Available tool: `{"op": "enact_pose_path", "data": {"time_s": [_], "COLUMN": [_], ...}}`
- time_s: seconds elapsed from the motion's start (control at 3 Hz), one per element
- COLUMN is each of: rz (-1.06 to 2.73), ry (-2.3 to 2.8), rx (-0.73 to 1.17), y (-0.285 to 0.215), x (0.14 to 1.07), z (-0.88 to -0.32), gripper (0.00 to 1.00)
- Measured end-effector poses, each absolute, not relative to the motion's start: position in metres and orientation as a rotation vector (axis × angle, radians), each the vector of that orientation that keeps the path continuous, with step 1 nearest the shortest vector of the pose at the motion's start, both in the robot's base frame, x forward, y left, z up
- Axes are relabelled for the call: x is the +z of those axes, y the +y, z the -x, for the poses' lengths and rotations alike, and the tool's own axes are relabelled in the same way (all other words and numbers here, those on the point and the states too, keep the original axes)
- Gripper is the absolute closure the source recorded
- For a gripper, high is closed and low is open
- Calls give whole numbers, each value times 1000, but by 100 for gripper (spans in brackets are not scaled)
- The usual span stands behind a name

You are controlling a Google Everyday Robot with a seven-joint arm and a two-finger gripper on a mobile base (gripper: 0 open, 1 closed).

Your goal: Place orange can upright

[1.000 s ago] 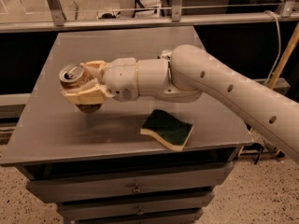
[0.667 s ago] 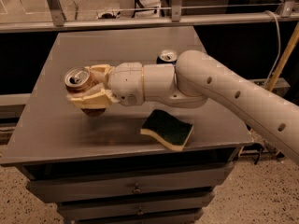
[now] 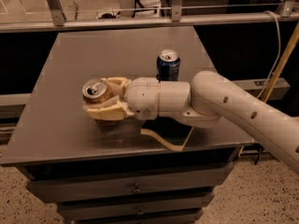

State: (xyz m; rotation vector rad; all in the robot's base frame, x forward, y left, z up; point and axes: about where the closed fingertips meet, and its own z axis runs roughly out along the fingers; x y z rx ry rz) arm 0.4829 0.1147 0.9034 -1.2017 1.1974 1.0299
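The orange can (image 3: 96,91) is in my gripper (image 3: 105,104) at the left middle of the grey table (image 3: 60,69). Its silver pull-tab top tilts up and toward the camera, and only the top and a little of its orange side show. My cream-coloured fingers (image 3: 108,112) are opening around the can's body. The can is close to the table surface, over its own shadow. My white arm reaches in from the right.
A blue can (image 3: 167,65) stands upright behind my wrist, near the table's middle. A dark green sponge with a tan edge (image 3: 169,135) lies under my forearm near the front edge. Drawers sit below the table front. A metal rail runs behind the table.
My arm has drawn back to the right and lowered, which uncovers the blue can behind it. The orange can stays between my opening fingers and has shifted slightly right and down.
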Motion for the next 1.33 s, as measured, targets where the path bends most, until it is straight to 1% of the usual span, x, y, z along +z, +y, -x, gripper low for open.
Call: {"op": "enact_pose_path", "data": {"time_s": [0.33, 0.67, 1.0, 1.33], "rz": [1121, 1118, 1163, 1159], "ry": [1231, 1281, 1324, 1329], "rx": [1059, 1052, 1006, 932], "y": [101, 91, 84, 67], "x": [889, 890, 904, 920], "z": [-483, -486, -487, -482], "gripper": [12, 0, 0, 0]}}
